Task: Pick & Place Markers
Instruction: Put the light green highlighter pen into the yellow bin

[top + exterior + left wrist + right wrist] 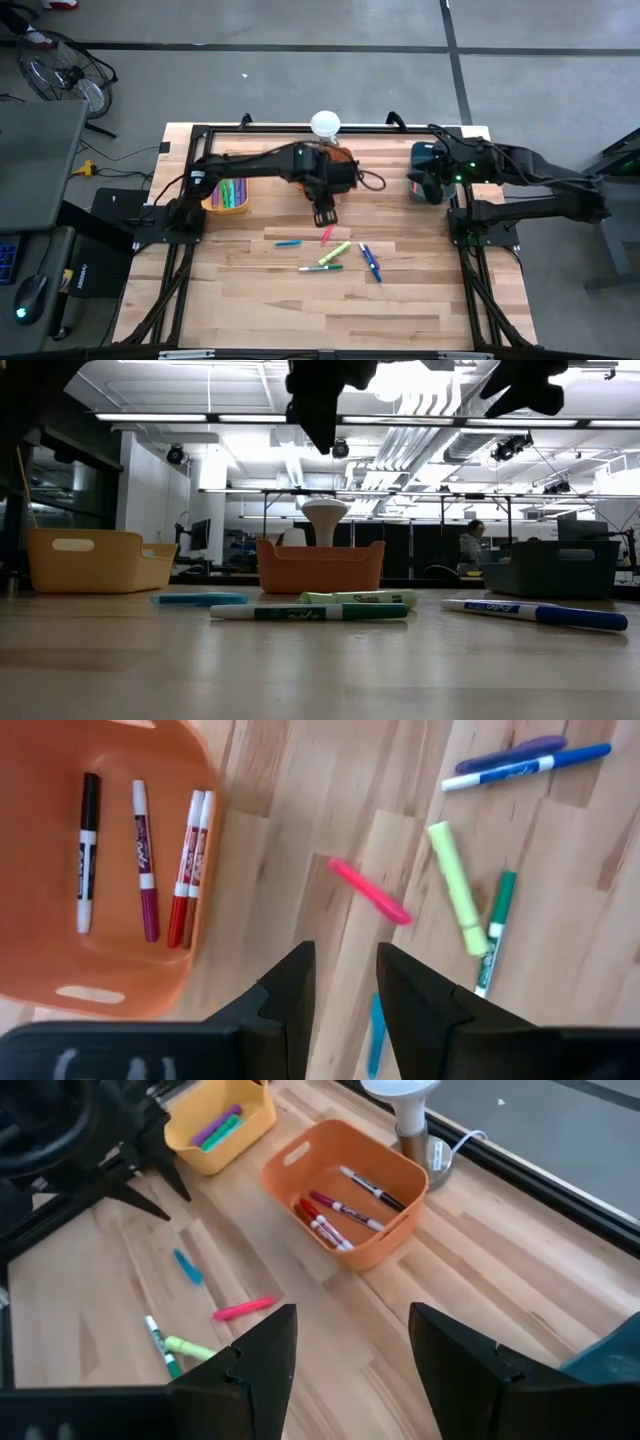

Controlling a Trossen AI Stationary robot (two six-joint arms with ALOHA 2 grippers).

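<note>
Several markers lie loose on the wooden table: a pink one [327, 234], a light-blue one [288, 243], a yellow-green highlighter [335, 252], a green one [320, 267] and blue ones [370, 262]. My left gripper [345, 955] hangs open above the table, between the orange bin [345, 165] and the pink marker [370, 892], with nothing between its fingers. The orange bin [60, 870] holds a black, a purple and two red markers. My right gripper [355, 1320] is open and empty, raised at the table's right side over the teal bin [425, 175].
A yellow bin [228, 195] with purple and green markers stands at the left. A white lamp-like stand [325, 124] sits behind the orange bin at the far edge. A black frame borders the table. Bare wood lies toward the near edge, in front of the loose markers.
</note>
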